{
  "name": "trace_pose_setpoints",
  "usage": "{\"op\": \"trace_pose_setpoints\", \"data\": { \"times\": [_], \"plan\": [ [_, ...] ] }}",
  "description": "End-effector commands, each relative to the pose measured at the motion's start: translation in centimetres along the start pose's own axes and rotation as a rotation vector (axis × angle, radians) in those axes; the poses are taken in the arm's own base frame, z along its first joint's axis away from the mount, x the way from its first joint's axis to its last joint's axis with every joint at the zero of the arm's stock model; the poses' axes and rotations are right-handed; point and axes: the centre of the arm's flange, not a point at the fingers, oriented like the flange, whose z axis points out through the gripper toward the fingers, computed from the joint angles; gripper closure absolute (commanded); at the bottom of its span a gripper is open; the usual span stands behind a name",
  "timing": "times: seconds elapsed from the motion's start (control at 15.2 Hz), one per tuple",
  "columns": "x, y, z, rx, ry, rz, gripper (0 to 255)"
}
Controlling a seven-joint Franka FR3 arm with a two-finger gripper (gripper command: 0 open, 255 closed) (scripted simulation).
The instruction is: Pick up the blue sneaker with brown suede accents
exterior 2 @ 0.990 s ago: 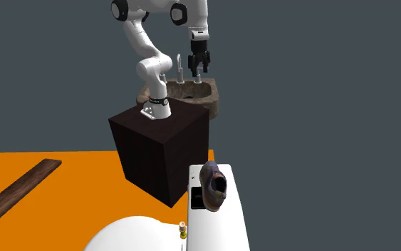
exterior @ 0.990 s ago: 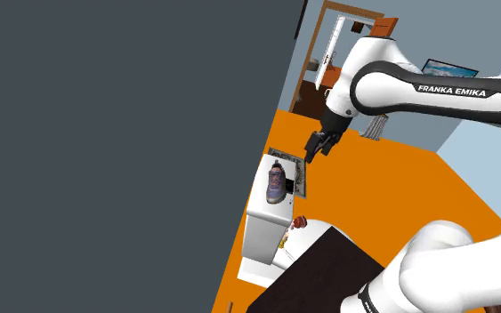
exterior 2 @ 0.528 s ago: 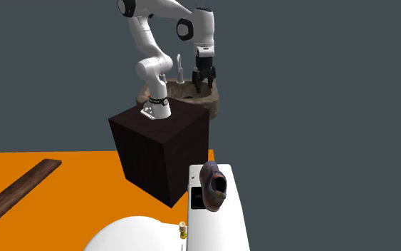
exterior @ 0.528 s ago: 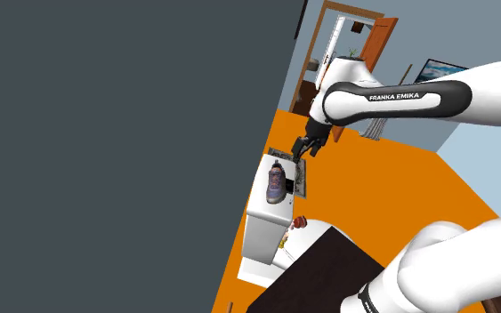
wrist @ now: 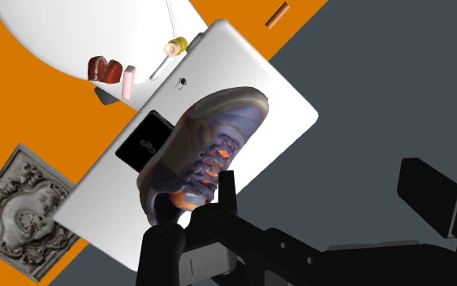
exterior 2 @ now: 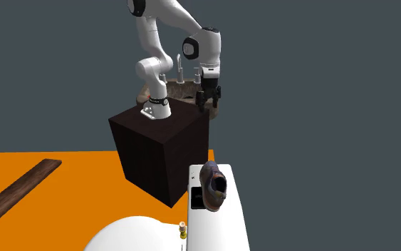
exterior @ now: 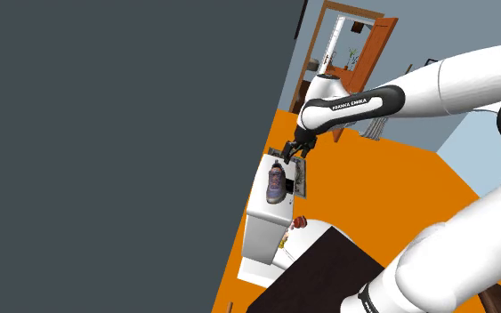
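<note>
I have the tool [exterior 2: 209,102] released, its two black fingers [wrist: 429,187] standing apart with nothing between them. It hangs in the air above the sneaker [wrist: 206,146]. The sneaker sits sole-down on the white counter [wrist: 275,89]. It is purplish-blue with brownish patches and orange laces, and it lies just beside a flat black panel [wrist: 144,144]. An ornate grey square [wrist: 19,207] lies on the orange floor [wrist: 15,122] near the counter's corner.
</note>
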Motion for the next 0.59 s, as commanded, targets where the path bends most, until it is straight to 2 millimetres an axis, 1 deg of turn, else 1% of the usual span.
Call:
{"op": "trace_pose_setpoints", "data": {
  "times": [0.0, 0.53],
  "plan": [
    [1.5, 0.9, 2.0, -0.012, 0.001, 0.016, 0],
    [7.4, 5.3, 9.1, -0.056, 0.004, 0.078, 0]
  ]
}}
